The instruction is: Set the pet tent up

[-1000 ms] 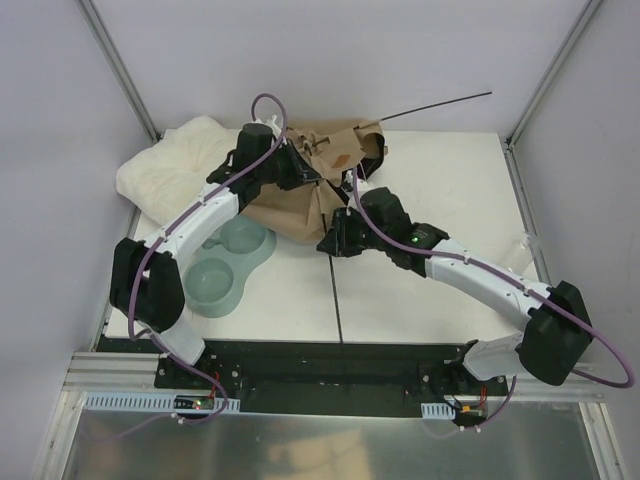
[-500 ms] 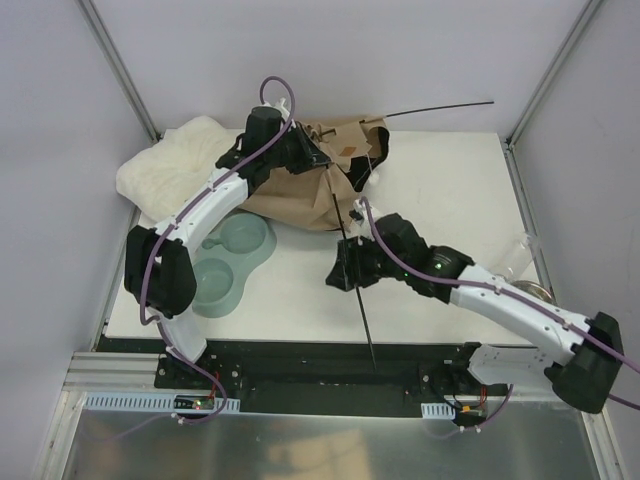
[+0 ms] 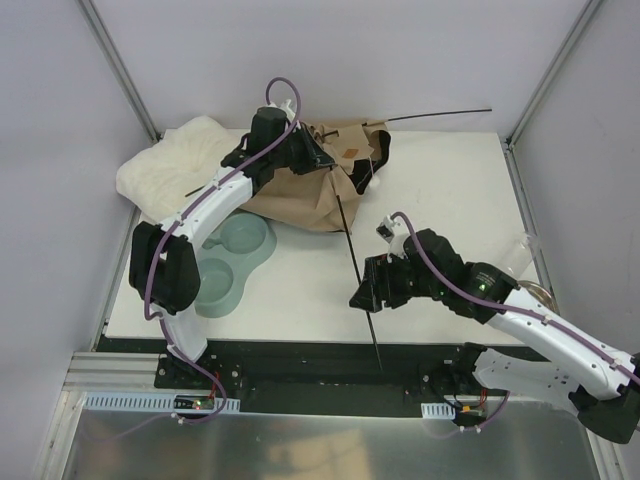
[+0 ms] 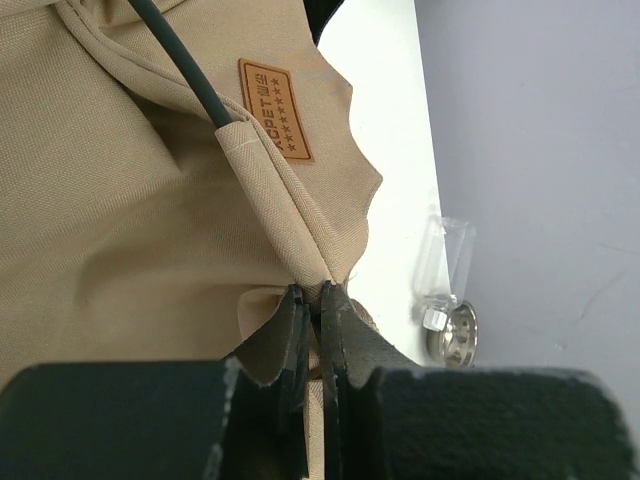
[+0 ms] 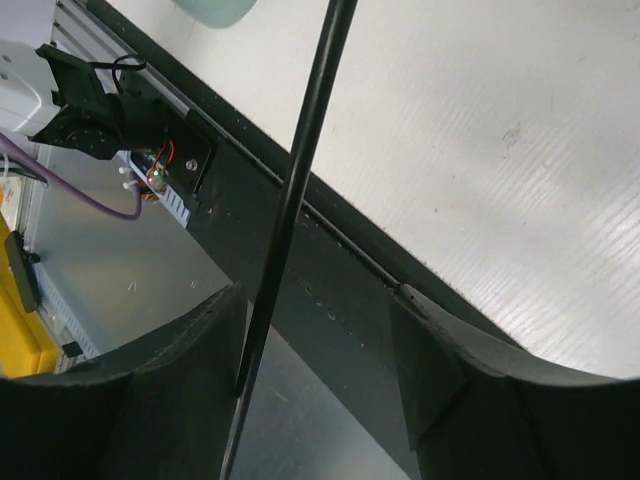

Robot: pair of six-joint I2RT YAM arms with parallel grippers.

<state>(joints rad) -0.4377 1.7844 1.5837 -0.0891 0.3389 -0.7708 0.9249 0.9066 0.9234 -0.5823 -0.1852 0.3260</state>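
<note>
The pet tent [image 3: 305,190] lies crumpled at the back of the table, tan fabric with a brown label patch [image 4: 273,108]. My left gripper [image 3: 322,160] is shut on a tan seam fold [image 4: 300,250] of the tent, just below where a black pole [image 4: 185,65] enters the sleeve. A thin black pole [image 3: 356,275] runs from the tent down past the table's front edge. My right gripper [image 3: 362,298] is open around this pole [image 5: 300,190], which passes close against one finger [image 5: 190,350] without being clamped. Another pole [image 3: 440,113] sticks out to the back right.
A white fluffy cushion [image 3: 170,165] lies at the back left, partly under the tent. A pale green double bowl [image 3: 225,265] sits beside the left arm. A clear plastic item and metal disc [image 4: 452,335] rest at the table's right edge. The black front rail [image 3: 300,360] borders the table.
My right gripper has opened and slid back along the pole toward the table's front edge. The pole now reaches past that edge. The left gripper raised the tent slightly, still shut.
</note>
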